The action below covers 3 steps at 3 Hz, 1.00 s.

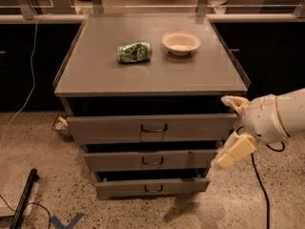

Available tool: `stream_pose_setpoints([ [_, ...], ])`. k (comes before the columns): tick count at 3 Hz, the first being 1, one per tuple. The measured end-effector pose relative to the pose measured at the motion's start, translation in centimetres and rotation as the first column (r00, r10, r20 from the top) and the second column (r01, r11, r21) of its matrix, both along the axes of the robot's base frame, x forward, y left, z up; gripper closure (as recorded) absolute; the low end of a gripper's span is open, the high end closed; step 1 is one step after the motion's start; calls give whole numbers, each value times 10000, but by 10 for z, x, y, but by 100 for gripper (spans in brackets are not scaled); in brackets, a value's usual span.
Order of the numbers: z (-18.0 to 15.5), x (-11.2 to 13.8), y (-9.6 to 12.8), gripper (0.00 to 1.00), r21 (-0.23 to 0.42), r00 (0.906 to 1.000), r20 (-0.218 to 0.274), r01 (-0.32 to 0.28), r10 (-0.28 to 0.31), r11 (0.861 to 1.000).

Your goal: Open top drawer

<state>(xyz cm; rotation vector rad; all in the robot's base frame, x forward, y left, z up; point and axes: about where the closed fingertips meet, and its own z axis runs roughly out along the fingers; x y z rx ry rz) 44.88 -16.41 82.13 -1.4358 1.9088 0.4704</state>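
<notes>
Now the cream gripper (221, 131) gapes beside the flat grey top drawer (119, 128).

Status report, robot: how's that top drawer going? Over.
Tool open, at the right end of the top drawer, off its handle. Drawer front juts past the two lower drawers. Nothing blocking the handle.

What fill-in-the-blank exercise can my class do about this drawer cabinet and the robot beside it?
1. The cabinet has ___ grey drawers.
2. The white bowl stands on the cabinet's ___.
3. The gripper, fingers open, is beside the top drawer at its ___ end in the camera view.
4. The green object lies to the ___ of the bowl in the camera view.
Missing words: three; top; right; left.
</notes>
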Motion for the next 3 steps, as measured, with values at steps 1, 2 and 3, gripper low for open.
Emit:
stream_pose_setpoints([
  [1, -26, 22, 12, 0, -13, 9999, -122, 111, -111, 9999],
  [2, -40, 32, 17, 0, -56, 9996, -199, 180, -181, 9998],
  [3, -54, 44, 25, 0, -225, 9995, -260, 158, -164, 9996],
])
